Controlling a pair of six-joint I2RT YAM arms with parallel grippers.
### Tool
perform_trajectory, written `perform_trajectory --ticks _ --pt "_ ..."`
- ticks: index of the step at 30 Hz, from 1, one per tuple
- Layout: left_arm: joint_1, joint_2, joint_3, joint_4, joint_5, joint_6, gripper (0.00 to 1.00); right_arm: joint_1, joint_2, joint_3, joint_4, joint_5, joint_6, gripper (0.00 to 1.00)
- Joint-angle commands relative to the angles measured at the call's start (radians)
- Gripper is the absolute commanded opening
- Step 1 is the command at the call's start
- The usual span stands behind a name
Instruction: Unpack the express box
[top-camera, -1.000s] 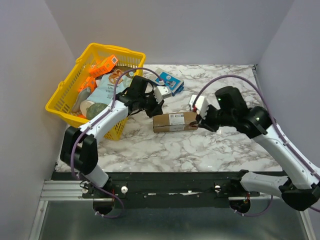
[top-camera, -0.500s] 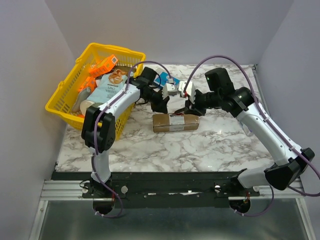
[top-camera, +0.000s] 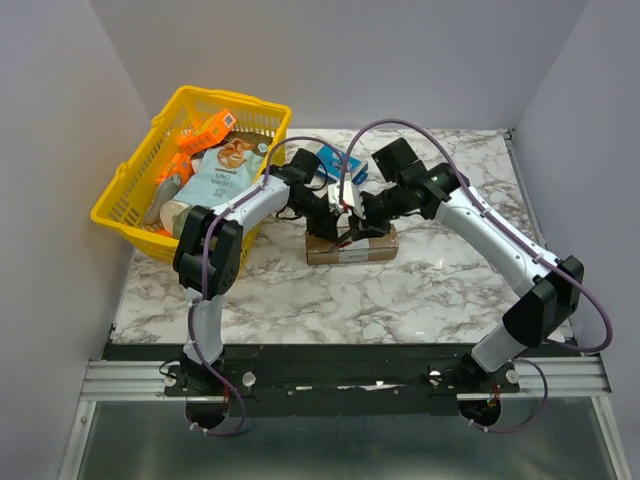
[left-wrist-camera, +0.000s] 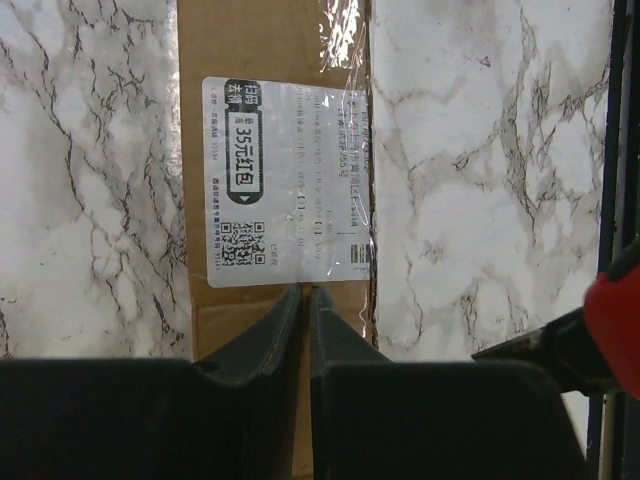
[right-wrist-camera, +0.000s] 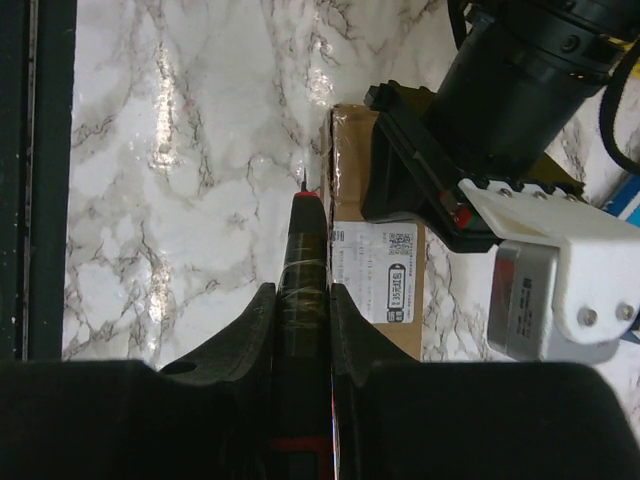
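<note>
The express box (top-camera: 352, 247) lies flat on the marble worktop (top-camera: 420, 290), about mid-table and just to the right of the yellow basket (top-camera: 112, 188). Its white label (left-wrist-camera: 290, 180) faces up. That leaves the strip of clear tape (left-wrist-camera: 345, 40) along one long edge exposed from above, which is probably why the box lies this way.

The right pincer (right-wrist-camera: 300, 290) is clenched on a dark, pen-shaped tool (right-wrist-camera: 303, 240) with a small red tip. The tool points forward out of the fingers, and its tip sits right at the long edge of the box near one end. I judge that it is lined up there to slit the seam. Whether the tip already touches the cardboard cannot be told.

The left pincer (left-wrist-camera: 305, 300) is closed with its fingers nearly together and nothing visible between them. It hangs over the top face of the box, at the near edge of the label. Closed fingers make a blunt point, so it looks placed to press down and keep the light box from sliding under the tool. Contact is not clear from these views.

The two wrists crowd close together over the box, so a slip of the tool could hit the left arm.
</note>
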Motion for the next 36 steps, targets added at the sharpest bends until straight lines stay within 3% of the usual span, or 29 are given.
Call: perform_trajectory --ticks 1,11,24,36 --pt "-0.003 0.040 -0.013 -0.012 -0.046 0.034 0.17 0.014 0.021 0.016 0.037 0.062 -0.075 0.00" --pt "-0.003 0.084 0.049 -0.048 -0.044 0.049 0.16 0.016 0.092 0.052 0.029 0.156 -0.113 0.01" --pt "-0.008 0.089 0.053 -0.057 -0.052 0.046 0.15 0.022 0.104 0.102 -0.051 0.071 -0.157 0.00" --pt "-0.008 0.092 0.058 -0.048 -0.057 0.037 0.15 0.030 0.144 0.108 -0.080 0.127 -0.170 0.01"
